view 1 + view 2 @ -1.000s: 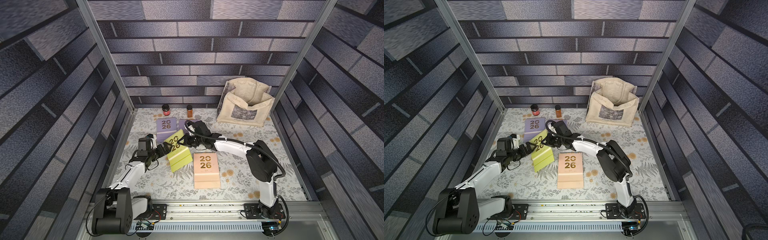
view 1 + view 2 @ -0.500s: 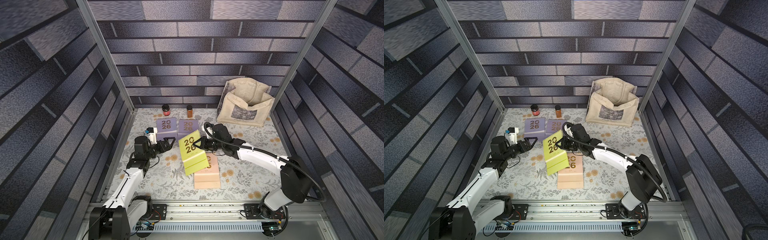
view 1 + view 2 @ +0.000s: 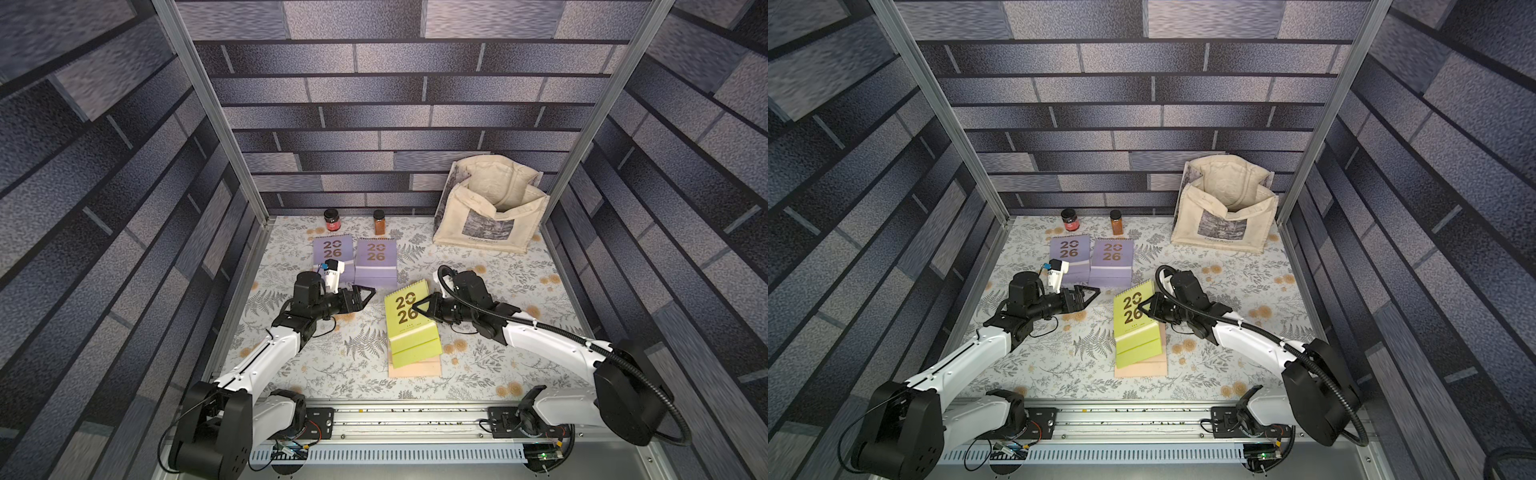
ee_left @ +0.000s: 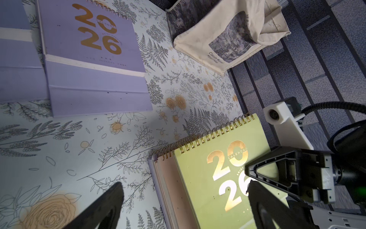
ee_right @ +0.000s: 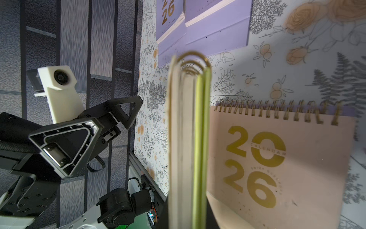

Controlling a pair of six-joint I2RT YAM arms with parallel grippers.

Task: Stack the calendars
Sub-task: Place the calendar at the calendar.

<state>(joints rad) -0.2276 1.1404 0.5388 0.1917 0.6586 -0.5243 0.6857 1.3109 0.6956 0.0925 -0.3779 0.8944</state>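
Observation:
The yellow-green calendar (image 3: 409,328) (image 3: 1133,332) hangs tilted over the peach calendar (image 3: 415,369) (image 3: 1142,369), with my right gripper (image 3: 422,309) (image 3: 1143,309) shut on its right edge. The right wrist view has it edge-on (image 5: 190,138) between my right gripper's (image 5: 188,214) jaws, the peach calendar (image 5: 277,158) lying below. A lavender edge (image 4: 151,166) shows under the peach one. Two lavender calendars (image 3: 333,253) (image 3: 376,259) lie side by side at the back. My left gripper (image 3: 365,293) (image 3: 1090,293) (image 4: 184,184) stands open and empty, left of the stack.
A cream tote bag (image 3: 490,216) stands at the back right. Two small jars (image 3: 332,220) (image 3: 379,221) stand at the back wall behind the lavender calendars. Brick-patterned walls close in the floral table (image 3: 498,291) on three sides.
My right gripper has carried the yellow-green calendar rightward and toward the front, over the peach one. The left gripper, at the calendar a second ago, now stands apart from it.

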